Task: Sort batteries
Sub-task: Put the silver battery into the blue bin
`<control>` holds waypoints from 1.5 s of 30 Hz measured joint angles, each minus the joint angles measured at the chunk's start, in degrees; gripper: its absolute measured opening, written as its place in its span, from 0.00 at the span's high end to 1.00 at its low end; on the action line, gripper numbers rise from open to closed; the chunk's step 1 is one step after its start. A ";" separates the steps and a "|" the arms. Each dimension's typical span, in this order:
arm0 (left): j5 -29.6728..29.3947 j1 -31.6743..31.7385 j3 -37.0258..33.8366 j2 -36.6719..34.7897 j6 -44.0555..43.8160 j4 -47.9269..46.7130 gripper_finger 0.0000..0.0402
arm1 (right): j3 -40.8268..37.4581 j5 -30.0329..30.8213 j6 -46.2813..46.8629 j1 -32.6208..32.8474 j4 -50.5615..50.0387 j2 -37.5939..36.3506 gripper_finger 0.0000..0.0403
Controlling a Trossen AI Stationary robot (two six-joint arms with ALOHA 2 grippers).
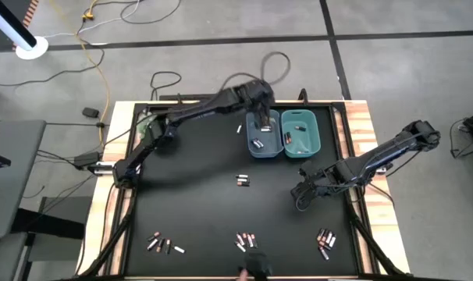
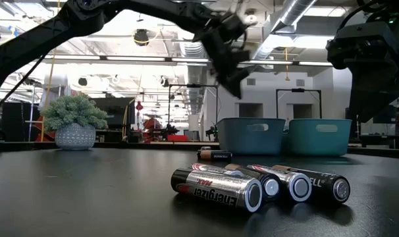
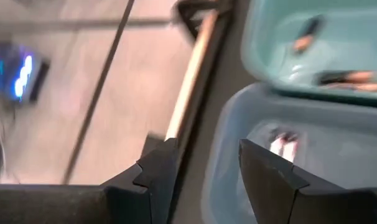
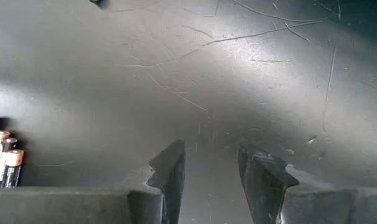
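Two bins stand side by side at the table's far middle: a grey-blue bin (image 1: pixel 264 134) with silvery batteries (image 3: pixel 282 143) in it, and a teal bin (image 1: pixel 300 133) with dark copper-ended batteries (image 3: pixel 338 78). My left gripper (image 1: pixel 261 117) (image 3: pixel 204 152) hangs open above the grey-blue bin's far rim, nothing between its fingers. My right gripper (image 1: pixel 299 195) (image 4: pixel 210 155) hovers open over bare tabletop at the right. Loose batteries lie at the table's centre (image 1: pixel 242 180) and in three clusters along the near edge (image 1: pixel 162 244) (image 1: pixel 246 240) (image 1: pixel 326 240).
One battery (image 1: pixel 240 128) lies just left of the grey-blue bin. A few batteries (image 4: pixel 5 158) lie near my right gripper. A dark object (image 1: pixel 257 261) sits at the near edge. The black tabletop between the clusters is bare; wooden rails (image 1: pixel 361 125) run along the table's sides.
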 joint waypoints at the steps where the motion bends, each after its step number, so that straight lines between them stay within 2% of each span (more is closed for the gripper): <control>1: 0.00 1.24 -0.86 -0.60 -2.25 -0.85 0.58 | 0.00 0.00 0.00 0.00 0.02 0.00 0.59; 6: 1.27 7.50 -7.26 -5.62 -10.79 -2.24 0.58 | 0.00 0.00 -0.12 0.16 0.02 0.00 0.59; 11: 3.07 10.44 -22.13 -14.42 -14.40 5.97 0.59 | 0.02 0.00 -0.13 0.55 -0.25 0.00 0.59; 17: 3.30 10.64 -48.88 -28.68 -16.19 26.62 0.59 | 0.04 0.00 -0.22 0.48 -0.76 0.02 0.59; 21: 5.02 8.64 -66.01 -36.49 -16.54 44.76 0.59 | 0.04 0.00 -0.25 -0.18 -1.61 0.01 0.59; 26: 5.05 5.53 -80.10 -38.30 -17.09 63.41 0.59 | 0.04 0.00 -0.61 -0.79 -2.31 0.02 0.59; 29: 5.02 3.59 -83.25 -35.79 -16.06 67.08 0.59 | 0.04 -0.01 -0.59 -0.76 -2.77 0.01 0.59; 33: 4.96 1.70 -83.91 -31.66 -18.78 68.24 0.59 | 0.04 -0.02 -0.59 -0.76 -2.92 0.01 0.59; 41: 3.49 -0.24 -81.50 -25.64 -21.78 74.97 0.59 | 0.04 -0.02 -0.55 -0.76 -2.87 0.00 0.59; 45: 3.15 -0.32 -79.69 -23.06 -21.90 75.44 0.59 | 0.04 -0.02 -0.11 -0.76 -2.84 0.00 0.59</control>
